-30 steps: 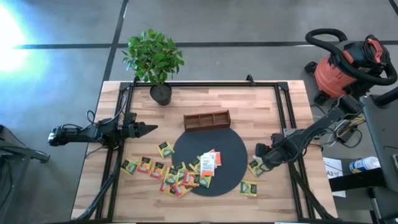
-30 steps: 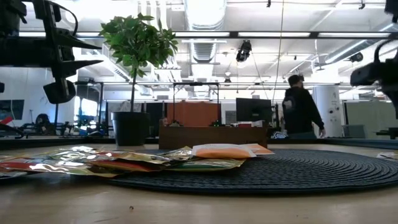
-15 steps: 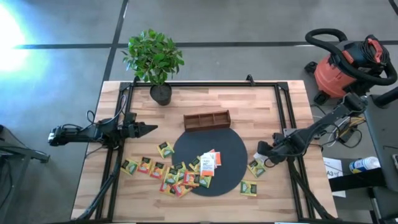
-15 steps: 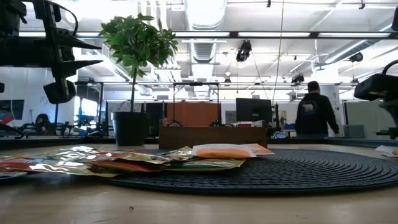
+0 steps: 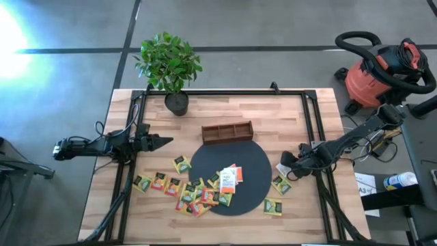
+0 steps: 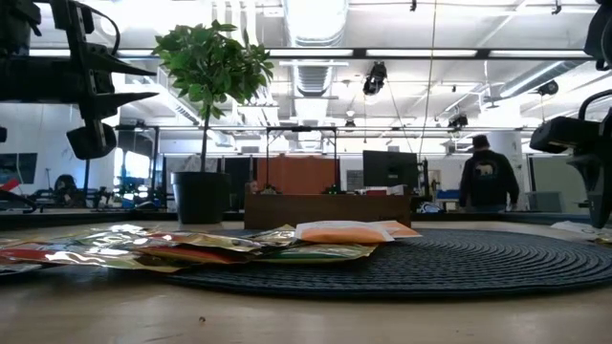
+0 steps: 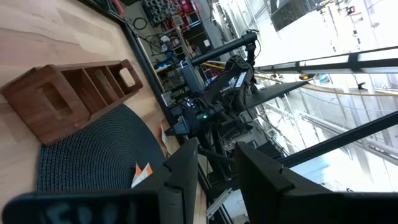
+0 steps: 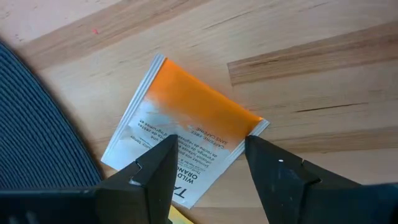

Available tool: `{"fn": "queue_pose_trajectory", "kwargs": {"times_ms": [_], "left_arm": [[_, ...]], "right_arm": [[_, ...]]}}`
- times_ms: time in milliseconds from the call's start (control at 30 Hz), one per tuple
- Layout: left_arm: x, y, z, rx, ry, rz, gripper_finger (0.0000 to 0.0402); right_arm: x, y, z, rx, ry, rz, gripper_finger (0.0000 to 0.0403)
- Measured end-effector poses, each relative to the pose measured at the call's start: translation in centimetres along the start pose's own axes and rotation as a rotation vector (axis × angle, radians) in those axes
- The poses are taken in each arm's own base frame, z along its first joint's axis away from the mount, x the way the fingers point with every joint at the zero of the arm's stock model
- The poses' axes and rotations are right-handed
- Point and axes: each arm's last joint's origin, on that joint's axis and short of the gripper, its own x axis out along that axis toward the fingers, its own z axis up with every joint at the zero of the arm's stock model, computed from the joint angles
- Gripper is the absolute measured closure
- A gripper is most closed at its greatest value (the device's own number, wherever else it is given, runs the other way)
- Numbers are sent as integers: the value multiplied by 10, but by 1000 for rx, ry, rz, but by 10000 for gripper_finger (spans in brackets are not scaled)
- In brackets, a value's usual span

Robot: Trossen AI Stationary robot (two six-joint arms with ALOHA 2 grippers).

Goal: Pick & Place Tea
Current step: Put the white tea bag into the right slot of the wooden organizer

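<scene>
The right gripper (image 8: 208, 168) is part open, hanging over a white-and-orange tea sachet (image 8: 186, 140) lying flat on the tabletop (image 8: 298, 74) just beside the black mat (image 8: 37, 118). The left gripper (image 5: 164, 141) waits, part open, holding nothing.

The pale wooden tabletop (image 5: 287, 116) is seen with a smooth, matt, planked grain. A round black mat (image 5: 252, 160) is shown as ribbed woven cloth, matt throughout. The brown wooden compartment tray (image 5: 227, 131) is finished smooth and dull. The small square tea sachets (image 5: 194, 191) are made of glossy foil-like paper, while the white-and-orange paper sachet (image 8: 186, 134) is printed and slightly crinkled. The right tool (image 8: 208, 177) is formed of dark, matt plastic.
</scene>
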Motion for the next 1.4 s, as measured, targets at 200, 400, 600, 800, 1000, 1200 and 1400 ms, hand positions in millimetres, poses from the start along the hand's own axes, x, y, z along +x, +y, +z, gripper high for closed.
{"fn": "queue_pose_trajectory", "kwargs": {"times_ms": [200, 400, 600, 800, 1000, 1200, 1400], "left_arm": [[0, 0, 0, 0, 0, 0, 319], [-1, -11, 9, -286, -163, -96, 319], [-7, -24, 24, -255, -437, -187, 319], [-13, -64, 40, -122, -409, -353, 319], [24, -102, 46, 88, -177, -177, 319], [93, -118, 49, 409, -94, 59, 319], [163, -141, 58, 631, 110, 37, 319]], "right_arm": [[0, 0, 0, 0, 0, -1, 216], [-1, 1, -1, -15, 9, 9, 216], [-4, 6, -2, -58, -32, 57, 216], [-6, 8, -2, -53, -42, 84, 216], [-6, 8, -2, -50, -39, 83, 216], [-6, 8, -3, -50, -29, 76, 216], [-16, 14, -8, -46, -2, 34, 216]]}}
